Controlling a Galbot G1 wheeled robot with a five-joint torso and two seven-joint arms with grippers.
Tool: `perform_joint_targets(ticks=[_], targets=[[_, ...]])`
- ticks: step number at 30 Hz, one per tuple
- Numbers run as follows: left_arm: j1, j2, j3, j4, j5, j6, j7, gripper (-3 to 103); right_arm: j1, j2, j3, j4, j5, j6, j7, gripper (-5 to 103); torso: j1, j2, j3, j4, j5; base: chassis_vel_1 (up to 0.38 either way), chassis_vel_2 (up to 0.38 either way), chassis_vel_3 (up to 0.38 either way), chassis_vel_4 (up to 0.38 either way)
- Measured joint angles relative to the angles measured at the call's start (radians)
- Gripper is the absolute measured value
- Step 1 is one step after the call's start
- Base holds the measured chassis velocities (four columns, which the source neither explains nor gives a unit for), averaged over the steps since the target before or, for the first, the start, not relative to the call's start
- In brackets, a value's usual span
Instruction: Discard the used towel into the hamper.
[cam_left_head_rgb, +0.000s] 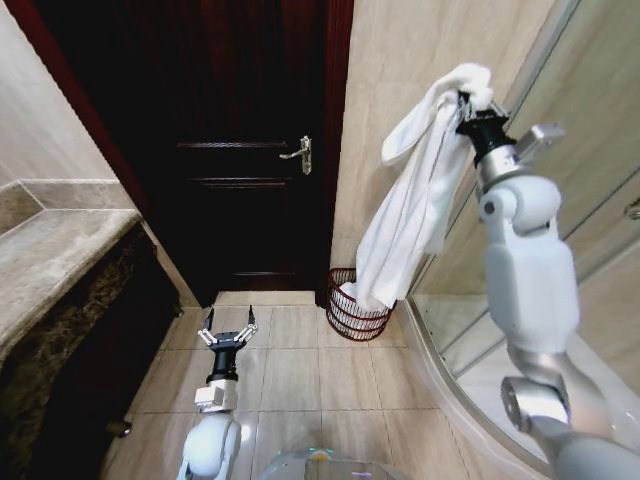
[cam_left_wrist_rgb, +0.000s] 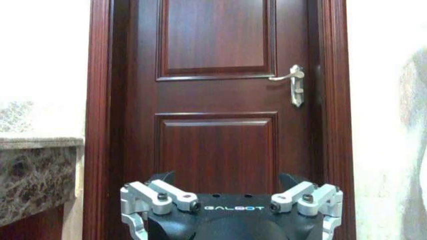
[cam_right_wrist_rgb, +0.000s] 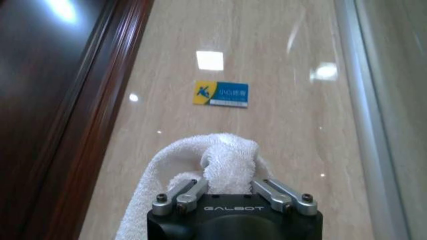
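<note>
The dark wooden door (cam_left_head_rgb: 240, 150) is standing closed at the end of the narrow bathroom, with the stone counter (cam_left_head_rgb: 50, 260) running along your robot's left and the glass shower enclosure (cam_left_head_rgb: 590, 150) curving along its right. Between them, your right arm is reaching up high beside the tiled wall, and the white towel (cam_left_head_rgb: 415, 200) is hanging from it in a long fold, its lower end drooping to about the rim of the hamper (cam_left_head_rgb: 356, 305).

You are looking at a task that appears roughly midway. The pickup seems done, since the right gripper (cam_left_head_rgb: 470, 100) is clamping the towel's bunched top, and the right wrist view is showing the cloth (cam_right_wrist_rgb: 217, 160) pinched between the metal fingers (cam_right_wrist_rgb: 183, 192). What is left, by this reading, is the drop itself: the towel is not yet inside the wire basket, which is sitting on the floor tiles in the corner between the door frame and the shower. From the head view you cannot tell whether the hem is touching the rim or merely hanging in front of it.

Your left gripper (cam_left_head_rgb: 228, 335) is waiting low over the floor (cam_left_head_rgb: 290, 380), facing the door, spread wide and carrying nothing.
</note>
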Motion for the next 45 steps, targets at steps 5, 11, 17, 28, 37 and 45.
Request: perform_joint_targets(ticks=[5,11,17,28,37,45], targets=[[0.010,0.003,-0.010,-0.014,0.000,-0.008,0.000,100,0.082,0.030,-0.050,-0.113,0.000,0.017,0.000,13,0.000,-0.001,0.000,0.0003,0.0010,0.000,0.000,0.000,0.000],[0.015,0.003,-0.026,-0.029,-0.001,-0.008,0.001,100,0.182,0.075,-0.085,-0.254,-0.031,0.051,-0.003,13,-0.001,-0.002,-0.001,0.0003,0.0008,0.000,0.000,0.000,0.000],[0.020,0.002,-0.035,-0.036,-0.004,-0.011,0.002,100,0.272,0.098,-0.096,-0.324,-0.077,0.061,-0.009,13,-0.001,-0.002,-0.002,-0.0001,0.0002,0.000,0.000,0.000,0.000],[0.027,-0.006,-0.046,-0.037,-0.005,-0.025,0.004,100,0.200,0.114,-0.101,-0.326,-0.092,0.059,-0.014,13,-0.001,-0.003,-0.002,0.0001,0.0009,0.000,0.000,0.000,0.000],[0.028,-0.013,-0.044,-0.032,-0.008,-0.046,0.005,100,0.080,0.116,-0.088,-0.321,-0.092,0.070,-0.022,13,-0.002,-0.004,-0.002,-0.0001,0.0009,0.000,0.000,0.000,0.000],[0.026,-0.014,-0.026,-0.030,-0.006,-0.054,0.005,100,0.017,0.150,-0.087,-0.357,-0.118,0.117,-0.027,13,-0.002,-0.004,-0.002,0.0002,0.0003,0.000,0.000,0.000,0.000]])
